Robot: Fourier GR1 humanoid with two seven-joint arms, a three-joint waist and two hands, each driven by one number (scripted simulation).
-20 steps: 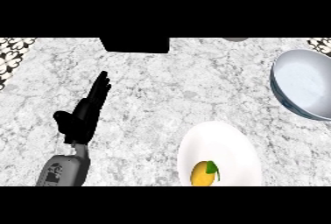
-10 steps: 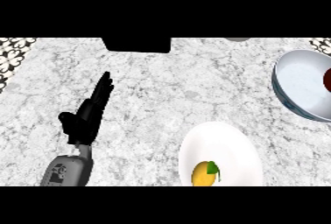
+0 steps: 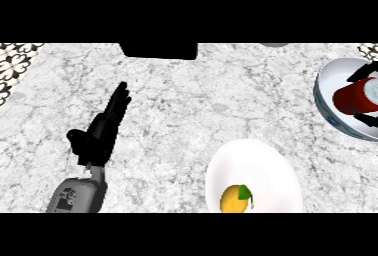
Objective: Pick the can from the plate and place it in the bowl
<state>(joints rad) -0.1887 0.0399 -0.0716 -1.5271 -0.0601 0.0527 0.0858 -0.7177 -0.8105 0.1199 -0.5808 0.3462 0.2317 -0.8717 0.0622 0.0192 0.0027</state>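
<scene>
A red can with a pale top lies tilted over the grey-blue bowl at the right edge. My right hand reaches in from the right edge, its black fingers curled round the can above and below; most of the hand is out of frame. The white plate sits at the lower middle-right with no can on it. My left hand rests open on the counter at the left, fingers straight and pointing away, far from the plate and bowl.
A yellow fruit with a green leaf lies on the plate's near part. A black block stands at the counter's far edge. A patterned strip borders the counter at the far left.
The can, held in my right hand, has come in from the right edge and now shows over the bowl. The left hand has stayed put.
</scene>
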